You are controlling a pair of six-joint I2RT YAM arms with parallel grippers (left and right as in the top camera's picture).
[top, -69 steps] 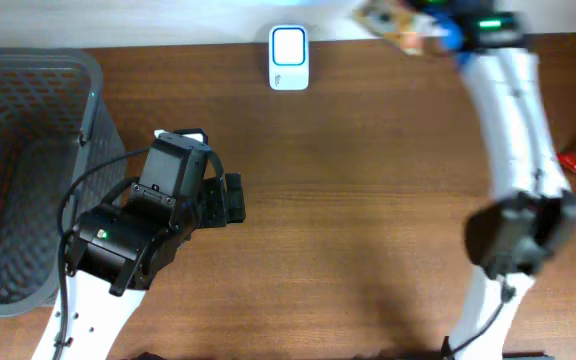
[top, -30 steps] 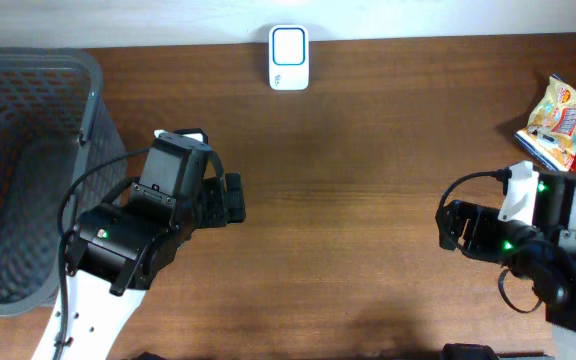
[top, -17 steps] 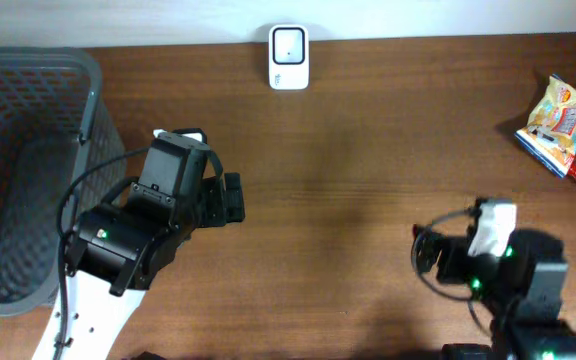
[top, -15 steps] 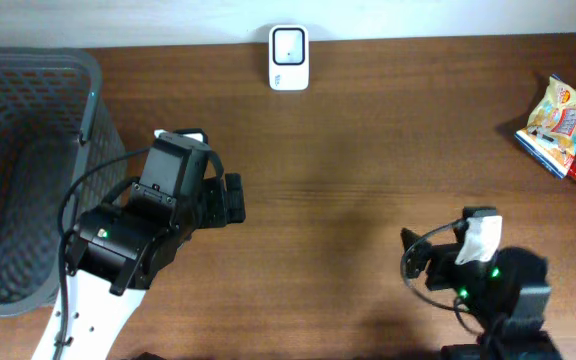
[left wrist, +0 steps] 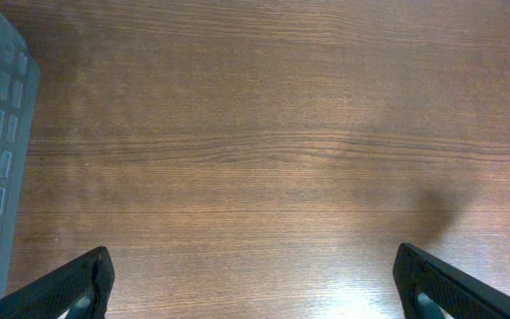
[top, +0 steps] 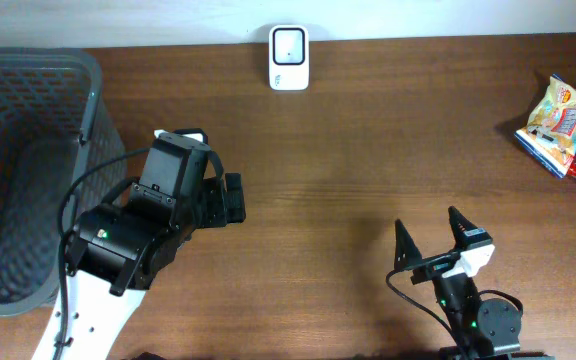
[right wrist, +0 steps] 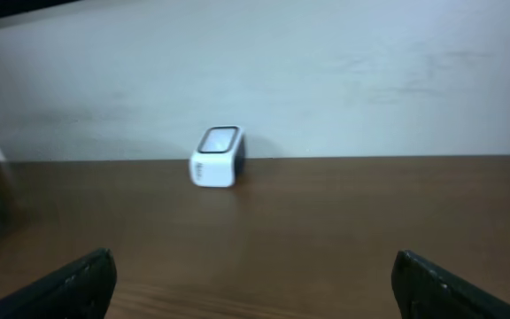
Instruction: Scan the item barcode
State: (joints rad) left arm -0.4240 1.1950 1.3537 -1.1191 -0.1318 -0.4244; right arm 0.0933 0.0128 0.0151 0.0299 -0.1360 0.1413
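At left, grey mesh basket

Snack bag: yellow/orange w/ blue edge, lying flat and slanted on the table, upper right of overhead frame, not held. Scanner: small white box w/ dark-rimmed window, top centre at table's far edge, well apart from bag.
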